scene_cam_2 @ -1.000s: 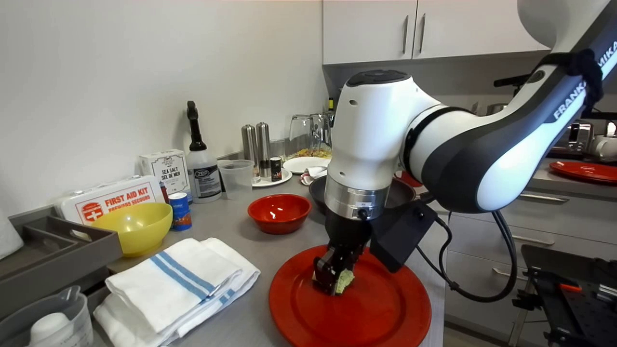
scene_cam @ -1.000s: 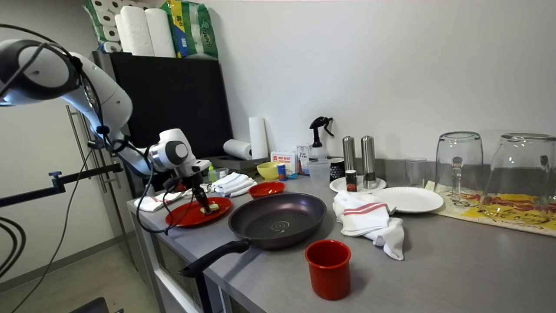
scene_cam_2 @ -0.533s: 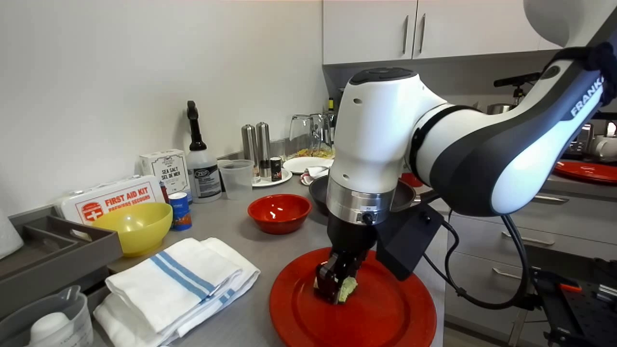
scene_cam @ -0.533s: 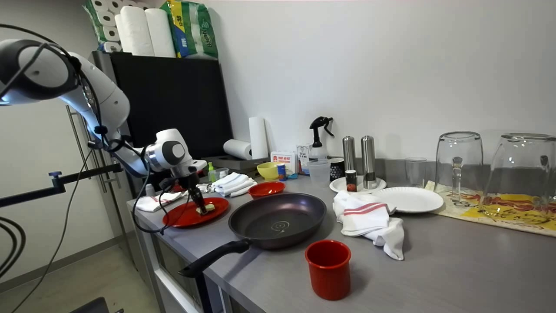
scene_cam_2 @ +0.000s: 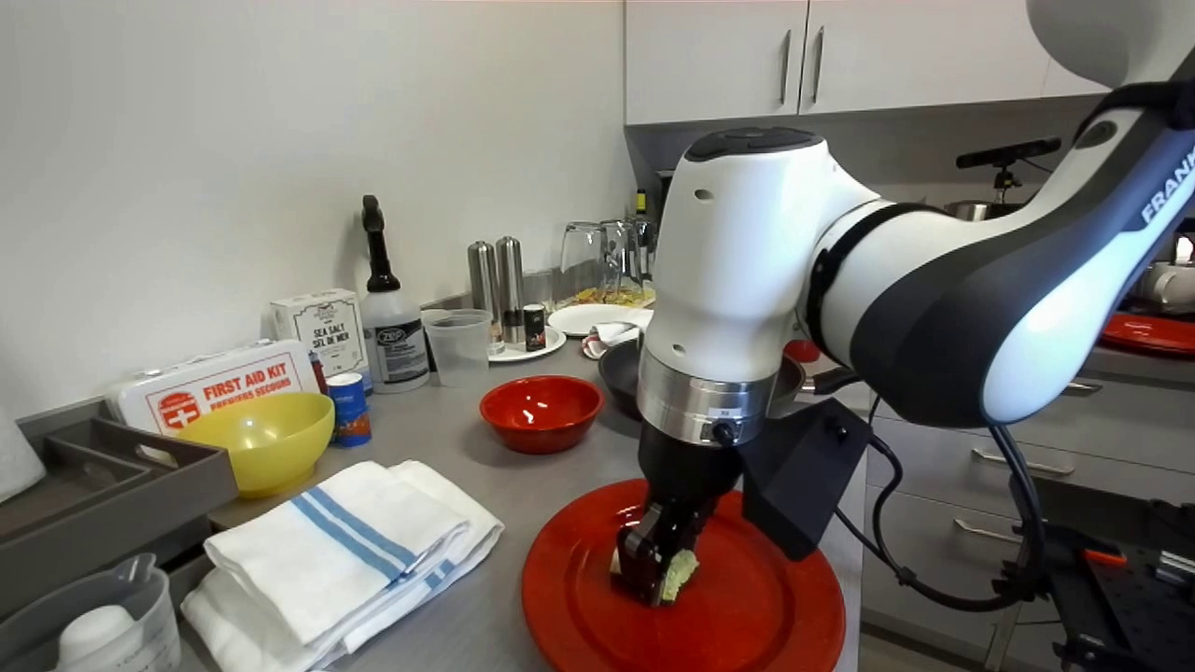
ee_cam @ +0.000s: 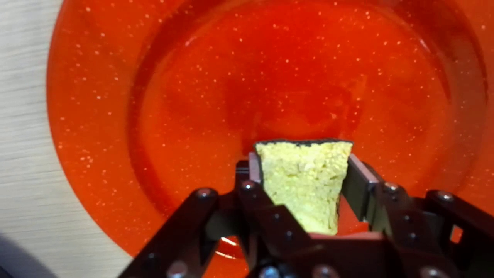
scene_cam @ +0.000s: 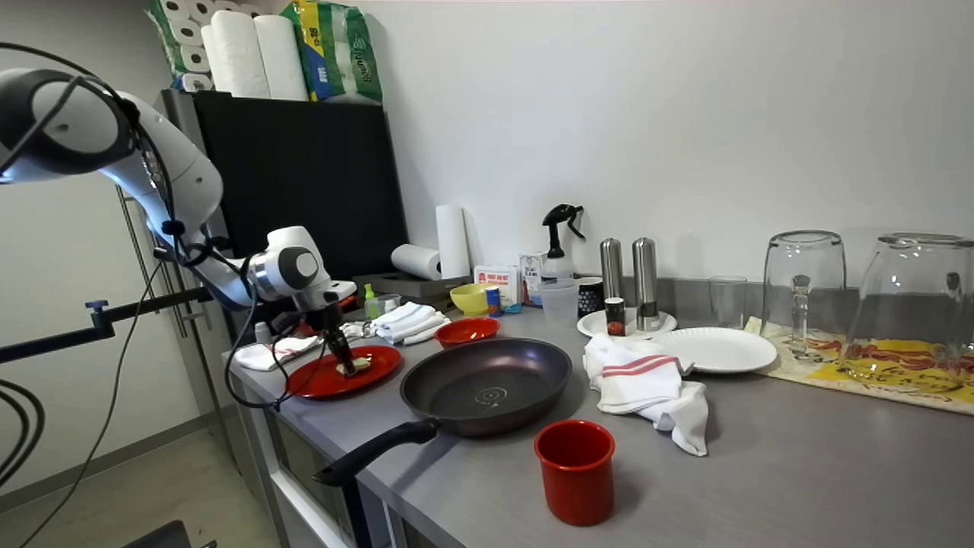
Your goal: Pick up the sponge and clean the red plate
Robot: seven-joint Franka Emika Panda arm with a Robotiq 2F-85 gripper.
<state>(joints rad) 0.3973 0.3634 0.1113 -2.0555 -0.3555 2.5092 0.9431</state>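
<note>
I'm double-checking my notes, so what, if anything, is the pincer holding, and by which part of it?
The pale yellow sponge, gripped by two opposite sides in the pincer.

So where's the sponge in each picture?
In an exterior view, the sponge looks small, left of and below the middle.
In an exterior view, the sponge is near the bottom, just right of the middle.
In the wrist view, the sponge looks big, right of and below the middle.
Shared landmark: the red plate, under it in every view.
</note>
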